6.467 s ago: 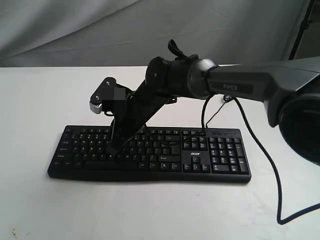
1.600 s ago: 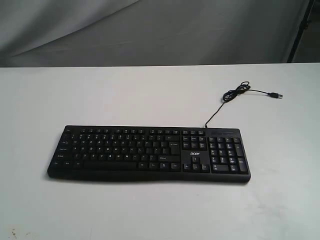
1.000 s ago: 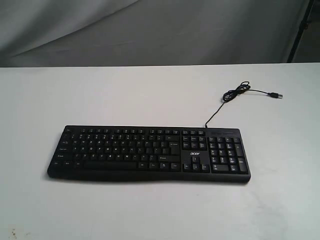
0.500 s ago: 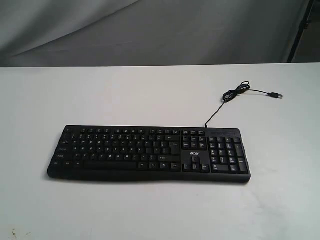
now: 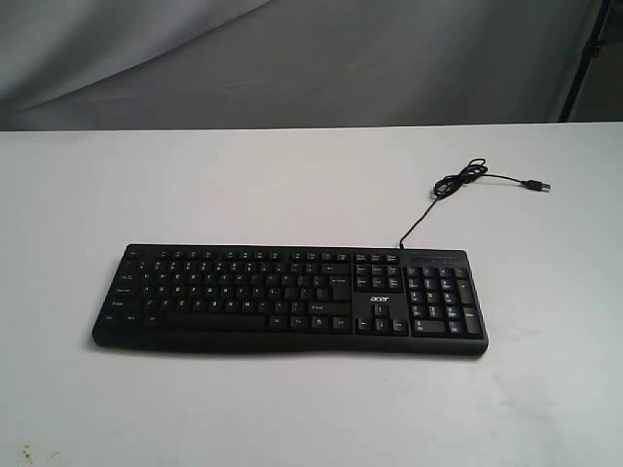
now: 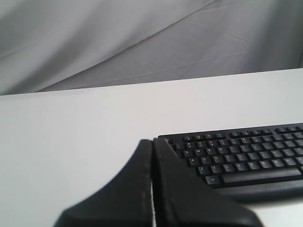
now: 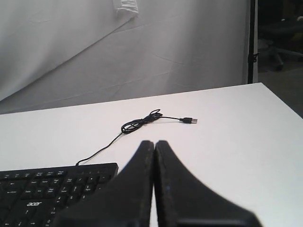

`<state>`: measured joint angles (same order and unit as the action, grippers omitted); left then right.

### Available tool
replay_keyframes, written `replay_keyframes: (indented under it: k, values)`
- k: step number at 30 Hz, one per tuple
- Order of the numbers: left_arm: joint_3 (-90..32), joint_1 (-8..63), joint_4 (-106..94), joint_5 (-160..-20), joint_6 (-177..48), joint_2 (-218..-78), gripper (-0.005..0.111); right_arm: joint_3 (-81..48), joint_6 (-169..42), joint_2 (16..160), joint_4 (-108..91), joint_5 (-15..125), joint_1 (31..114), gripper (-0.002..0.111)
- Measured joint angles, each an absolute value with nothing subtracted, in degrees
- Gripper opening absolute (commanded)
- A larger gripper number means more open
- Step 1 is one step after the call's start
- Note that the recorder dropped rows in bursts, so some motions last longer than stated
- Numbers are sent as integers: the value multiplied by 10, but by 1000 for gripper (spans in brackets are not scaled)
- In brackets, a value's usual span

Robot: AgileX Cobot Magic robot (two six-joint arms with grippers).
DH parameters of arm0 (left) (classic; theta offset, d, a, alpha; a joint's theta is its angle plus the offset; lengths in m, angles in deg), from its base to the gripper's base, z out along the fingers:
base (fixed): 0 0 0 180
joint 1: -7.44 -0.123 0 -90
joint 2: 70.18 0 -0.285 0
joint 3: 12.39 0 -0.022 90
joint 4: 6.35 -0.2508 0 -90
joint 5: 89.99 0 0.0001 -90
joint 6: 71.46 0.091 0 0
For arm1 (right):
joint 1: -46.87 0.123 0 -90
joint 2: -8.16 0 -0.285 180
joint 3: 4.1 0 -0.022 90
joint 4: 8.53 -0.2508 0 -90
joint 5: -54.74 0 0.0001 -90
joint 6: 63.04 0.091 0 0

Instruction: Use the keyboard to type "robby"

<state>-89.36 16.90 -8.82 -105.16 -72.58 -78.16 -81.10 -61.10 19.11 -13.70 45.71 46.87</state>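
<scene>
Currently Standing Off, No Contact

Keyboard (image 5: pixel 292 297) lies flat on the tabletop (image 5: pixel 292 185), lower centre of the exterior frame, keys upward for access. Left pincer (image 6: pixel 152 156) and right pincer (image 7: pixel 154 146) are clenched empty, probably forming single striking tips.

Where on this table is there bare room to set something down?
Bare table lies behind the keyboard, left of the cable, and in the strip between keyboard and near edge. Crowded only at back right: the coiled cable and USB plug.
</scene>
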Motion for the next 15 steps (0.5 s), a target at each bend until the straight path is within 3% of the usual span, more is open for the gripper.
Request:
replay_keyframes:
  k: [15]
  values:
    - [-894,169,-88,-1052,-726,-782,0,-811,-616,191,-89,373,469,0]
